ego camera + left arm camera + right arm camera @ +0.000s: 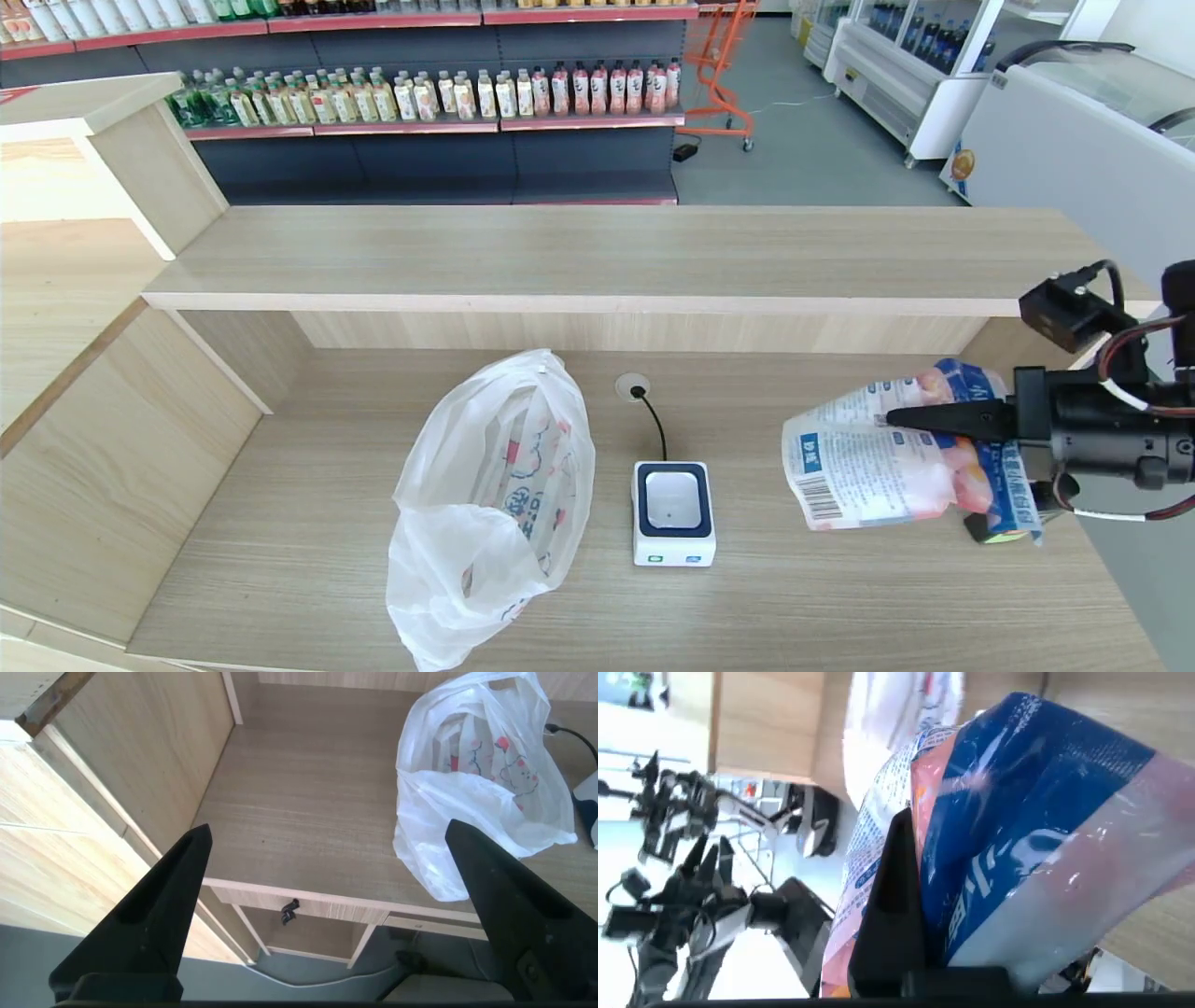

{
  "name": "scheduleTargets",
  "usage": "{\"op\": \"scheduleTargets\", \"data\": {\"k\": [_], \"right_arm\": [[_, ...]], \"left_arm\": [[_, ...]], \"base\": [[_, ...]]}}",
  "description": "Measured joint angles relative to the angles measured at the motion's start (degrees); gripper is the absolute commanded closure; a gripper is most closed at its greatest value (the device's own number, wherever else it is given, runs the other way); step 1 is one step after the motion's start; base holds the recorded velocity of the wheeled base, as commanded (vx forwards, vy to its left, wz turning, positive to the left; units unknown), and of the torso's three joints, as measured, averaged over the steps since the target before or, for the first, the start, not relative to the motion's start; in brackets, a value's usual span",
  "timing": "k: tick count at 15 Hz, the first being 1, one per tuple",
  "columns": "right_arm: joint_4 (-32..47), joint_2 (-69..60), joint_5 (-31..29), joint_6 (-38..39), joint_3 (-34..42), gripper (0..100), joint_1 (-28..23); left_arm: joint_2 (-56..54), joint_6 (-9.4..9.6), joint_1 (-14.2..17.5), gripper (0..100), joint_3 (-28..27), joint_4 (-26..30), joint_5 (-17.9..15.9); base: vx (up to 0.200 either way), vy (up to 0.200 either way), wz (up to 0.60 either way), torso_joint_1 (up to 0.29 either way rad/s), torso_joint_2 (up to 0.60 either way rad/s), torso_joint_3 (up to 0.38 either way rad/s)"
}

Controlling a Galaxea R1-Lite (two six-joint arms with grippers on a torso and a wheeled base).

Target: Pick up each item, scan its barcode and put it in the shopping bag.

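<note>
**Head view**
- Right gripper (pixel 894 419): raised above the right end of the surface (pixel 840 597), pinching a snack packet (pixel 868 467). One dark finger lies across the packet's upper face.
- Snack packet: held clear of the surface and tilted. The printed white back faces up and a barcode (pixel 820 497) sits at its lower left corner. It is to the right of the scanner and apart from it.
- Scanner (pixel 674 511): a white box with a dark-framed window, flat on the surface at mid-width. Its black cable (pixel 653 420) runs back to a round port.
- Shopping bag (pixel 495 504): thin white plastic, standing slumped just left of the scanner with its mouth open upward. A printed design shows on the wall.
- Background: a raised wooden ledge (pixel 607 252), a shelf of bottles (pixel 429 93), an orange trolley (pixel 719 75) and freezers (pixel 934 65).

**Left wrist view**
- Left gripper (pixel 329 833): fingers spread wide with nothing between them, hanging over the near left edge of the surface.
- Shopping bag (pixel 486 775): on the surface beyond the gripper and off to one side, not touching it.

**Right wrist view**
- Snack packet (pixel 1036 821): blue and pink front face seen close up, clamped against a dark finger (pixel 895 896).
</note>
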Motion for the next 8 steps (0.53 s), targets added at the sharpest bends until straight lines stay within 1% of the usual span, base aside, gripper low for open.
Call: {"op": "scheduleTargets", "data": {"k": [1,2,3,4,5,6,8], "right_arm": [[0.0,-1.8,7.8,-5.7,-0.1,100,-1.2],[-0.1,-3.1,13.8,-11.7,-0.2,100,-2.4],[-0.1,-4.2,17.9,-16.6,-0.2,100,-3.2],[-0.1,-4.9,20.0,-18.8,-0.2,100,-3.3],[-0.1,-5.5,20.9,-19.3,-0.3,100,-3.0],[0.1,-6.3,22.2,-18.0,-0.6,100,-1.8],[-0.1,-8.0,23.4,-10.5,-1.4,100,0.7]], "left_arm": [[0.0,0.0,0.0,0,0.0,0.0,0.0],[0.0,0.0,0.0,0,0.0,0.0,0.0],[0.0,0.0,0.0,0,0.0,0.0,0.0],[0.0,0.0,0.0,0,0.0,0.0,0.0],[0.0,0.0,0.0,0,0.0,0.0,0.0],[0.0,0.0,0.0,0,0.0,0.0,0.0],[0.0,0.0,0.0,0,0.0,0.0,0.0]], "base": [[0.0,0.0,0.0,0.0,0.0,0.0],[0.0,0.0,0.0,0.0,0.0,0.0],[0.0,0.0,0.0,0.0,0.0,0.0],[0.0,0.0,0.0,0.0,0.0,0.0],[0.0,0.0,0.0,0.0,0.0,0.0],[0.0,0.0,0.0,0.0,0.0,0.0],[0.0,0.0,0.0,0.0,0.0,0.0]]}}
